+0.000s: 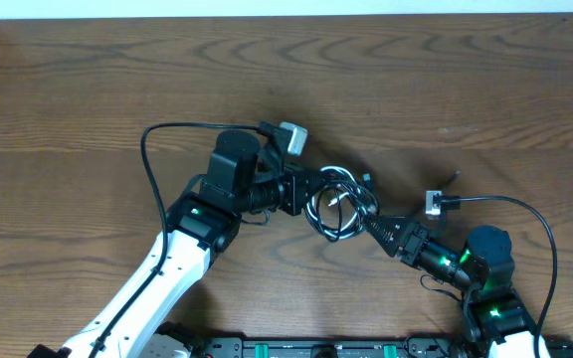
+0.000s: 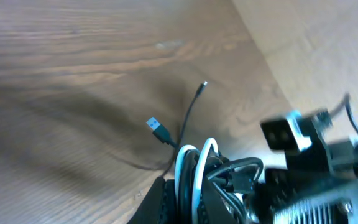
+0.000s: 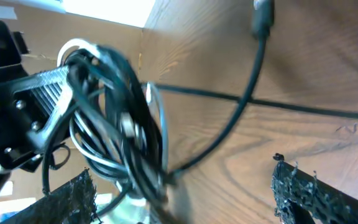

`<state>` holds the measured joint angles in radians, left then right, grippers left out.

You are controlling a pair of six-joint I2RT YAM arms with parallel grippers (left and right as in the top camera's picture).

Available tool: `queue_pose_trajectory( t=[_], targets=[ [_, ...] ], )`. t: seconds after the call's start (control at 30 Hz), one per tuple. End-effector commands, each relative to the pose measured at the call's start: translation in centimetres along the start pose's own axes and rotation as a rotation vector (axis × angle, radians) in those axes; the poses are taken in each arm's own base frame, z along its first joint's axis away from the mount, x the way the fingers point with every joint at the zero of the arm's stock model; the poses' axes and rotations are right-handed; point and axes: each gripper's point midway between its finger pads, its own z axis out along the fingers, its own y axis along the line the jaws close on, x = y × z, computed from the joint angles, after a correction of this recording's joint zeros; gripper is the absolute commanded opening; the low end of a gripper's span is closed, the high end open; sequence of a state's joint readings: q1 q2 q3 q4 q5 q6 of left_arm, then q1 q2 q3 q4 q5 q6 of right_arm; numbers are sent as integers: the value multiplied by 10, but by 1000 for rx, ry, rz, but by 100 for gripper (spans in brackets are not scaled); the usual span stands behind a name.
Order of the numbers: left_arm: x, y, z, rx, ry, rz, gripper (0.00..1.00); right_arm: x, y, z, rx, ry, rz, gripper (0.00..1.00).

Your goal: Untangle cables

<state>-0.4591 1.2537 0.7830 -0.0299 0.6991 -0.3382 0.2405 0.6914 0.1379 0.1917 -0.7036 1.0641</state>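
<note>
1. The cables (image 1: pixel 336 204) form one tangled bundle of loops near the middle of the table (image 1: pixel 88 89), between the two grippers.
2. Most of the cords are black. One white cord (image 2: pixel 207 149) makes a loop among them.
3. The left gripper (image 1: pixel 301 191) reaches in from the left, and its fingers are closed on the left side of the bundle.
4. In the left wrist view the loops sit at the lower edge, close to the camera. I cannot tell if the bundle touches the wood.
5. Two loose ends go out from the bundle over the table: one with a blue plug (image 2: pixel 157 129) and one thin black end (image 2: pixel 196 93).
6. The right gripper (image 1: pixel 378 229) comes from the lower right. Its tip points up and left, just beside the lower right edge of the bundle.
7. Its fingers (image 3: pixel 73 196) stand wide apart, and nothing is clamped between them.
8. In the right wrist view the bundle is blurred. It lies near the finger on the left of the picture and well apart from the other finger.
9. The same view shows the grey body of the left gripper at the left, with the cords against it.
10. A cord crosses the wood on the right side of this view, running out from the bundle.
</note>
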Motion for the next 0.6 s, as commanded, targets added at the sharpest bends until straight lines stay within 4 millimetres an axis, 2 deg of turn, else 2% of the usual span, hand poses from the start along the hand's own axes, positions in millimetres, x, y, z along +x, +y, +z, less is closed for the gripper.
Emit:
queue_pose_trajectory(
  t=[0.0,0.1,0.2,0.33,0.37,0.47,0.5,0.57],
  targets=[
    [-3,-18,-4,76,8,209,8,-6,2,-1,4,-25,-102,89],
    [0,-15,-5,69,19,295,8,-10,4,-3,-9,-37,-178,91],
    [0,-8,-7,53,21,293,8,-21,10,-7,-33,-76,-249,94],
    [4,-8,-9,63,37,306,8,-39,6,-16,-16,-146,-243,91],
    [7,-13,-9,96,46,329,8,-44,4,-18,-9,-164,-237,88],
    [13,-32,-12,216,60,385,8,-53,1,-24,-3,-196,-179,63],
    [13,-36,-13,238,59,388,8,-51,2,-24,-14,-185,-170,56],
    [14,-39,-14,258,61,390,8,-42,8,-22,-47,-135,-176,48]
  ],
)
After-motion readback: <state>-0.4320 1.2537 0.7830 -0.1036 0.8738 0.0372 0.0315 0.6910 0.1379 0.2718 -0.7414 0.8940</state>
